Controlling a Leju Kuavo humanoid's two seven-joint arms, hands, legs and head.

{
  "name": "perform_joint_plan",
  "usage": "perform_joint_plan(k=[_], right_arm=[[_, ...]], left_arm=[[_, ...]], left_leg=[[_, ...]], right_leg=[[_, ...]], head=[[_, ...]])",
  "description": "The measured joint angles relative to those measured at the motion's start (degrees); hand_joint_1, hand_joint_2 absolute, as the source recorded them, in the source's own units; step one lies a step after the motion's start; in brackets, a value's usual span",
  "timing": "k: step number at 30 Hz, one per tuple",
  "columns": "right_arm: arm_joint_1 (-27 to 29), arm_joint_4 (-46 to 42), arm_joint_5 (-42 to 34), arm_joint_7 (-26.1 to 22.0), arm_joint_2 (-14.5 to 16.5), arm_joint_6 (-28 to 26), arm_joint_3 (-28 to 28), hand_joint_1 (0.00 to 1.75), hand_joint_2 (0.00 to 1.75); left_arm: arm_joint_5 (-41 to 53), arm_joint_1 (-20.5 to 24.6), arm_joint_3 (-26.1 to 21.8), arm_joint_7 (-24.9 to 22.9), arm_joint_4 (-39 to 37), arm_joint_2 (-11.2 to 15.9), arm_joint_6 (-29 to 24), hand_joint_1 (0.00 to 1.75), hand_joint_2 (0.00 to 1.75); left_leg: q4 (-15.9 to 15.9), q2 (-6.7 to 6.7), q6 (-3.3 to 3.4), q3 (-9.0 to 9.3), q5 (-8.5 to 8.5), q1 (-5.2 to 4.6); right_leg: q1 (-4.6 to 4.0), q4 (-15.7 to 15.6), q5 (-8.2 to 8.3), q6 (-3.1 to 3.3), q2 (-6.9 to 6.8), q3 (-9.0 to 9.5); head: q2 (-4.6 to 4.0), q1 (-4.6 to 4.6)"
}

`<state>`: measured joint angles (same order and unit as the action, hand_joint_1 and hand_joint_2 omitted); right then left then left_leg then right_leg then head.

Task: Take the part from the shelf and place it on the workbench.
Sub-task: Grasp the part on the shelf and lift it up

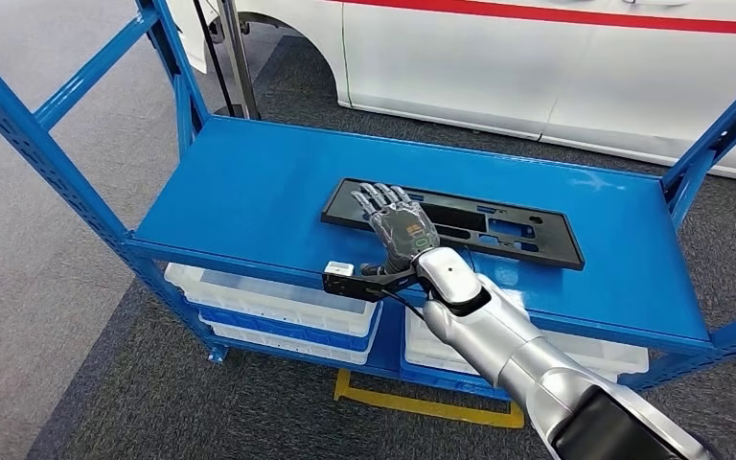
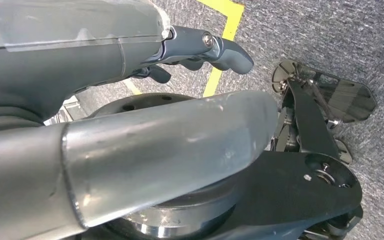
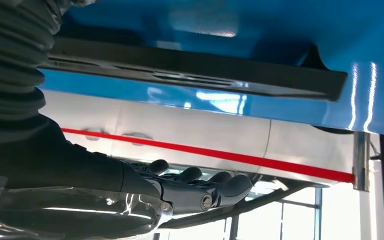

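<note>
The right hand (image 1: 400, 226), fingers spread and holding nothing, hovers over the left end of the black part (image 1: 498, 228), which lies lengthwise across the blue shelf (image 1: 249, 192) at frame centre.

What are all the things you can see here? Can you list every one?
black part: one, black, flat with cut-outs, lying on the shelf's top deck
shelf: one, blue metal, in front of the robot
bins: several, white and blue, on the lower level of the shelf
car: one, white with a red stripe, behind the shelf
floor tape: yellow lines on the grey carpet, under the shelf
right hand: one, dark grey, fingers stretched out flat above the left end of the black part; whether it touches cannot be told
left hand: one, dark grey, hanging over the carpet, fingers stretched out, holding nothing
</note>
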<state>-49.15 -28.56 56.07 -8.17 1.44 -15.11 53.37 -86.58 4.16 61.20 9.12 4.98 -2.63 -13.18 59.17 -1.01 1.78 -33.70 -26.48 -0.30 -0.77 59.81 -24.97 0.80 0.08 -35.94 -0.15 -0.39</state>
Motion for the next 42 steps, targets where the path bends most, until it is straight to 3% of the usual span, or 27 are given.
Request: perform_joint_plan(k=[22,31,42], right_arm=[[-1.7,7.9,5.6,11.8,1.7,-5.6,-2.4,0.00,1.75],[-2.2,9.6,6.1,13.4,0.9,-5.2,-3.5,0.00,1.75],[-1.9,11.4,7.5,15.8,-0.4,-1.1,-3.5,0.00,1.75]], left_arm=[[0.0,0.2,0.3,-0.2,0.0,0.0,0.0,0.00,0.00],[0.0,0.2,0.3,-0.6,0.0,0.0,-0.2,0.00,0.00],[0.0,0.2,0.3,-0.9,0.0,0.0,-0.5,0.00,0.00]], left_leg=[[0.0,0.01,0.01,0.01,0.00,-0.19],[0.0,0.02,0.01,0.02,0.00,-0.19],[0.0,0.02,0.01,0.01,0.00,-0.19]], right_leg=[[0.20,0.0,0.02,0.01,0.01,0.00],[0.21,0.0,0.02,0.01,0.01,-0.01],[0.21,0.0,0.02,0.01,0.02,-0.01]], head=[[0.00,-0.01],[0.00,-0.01],[0.00,-0.01]])
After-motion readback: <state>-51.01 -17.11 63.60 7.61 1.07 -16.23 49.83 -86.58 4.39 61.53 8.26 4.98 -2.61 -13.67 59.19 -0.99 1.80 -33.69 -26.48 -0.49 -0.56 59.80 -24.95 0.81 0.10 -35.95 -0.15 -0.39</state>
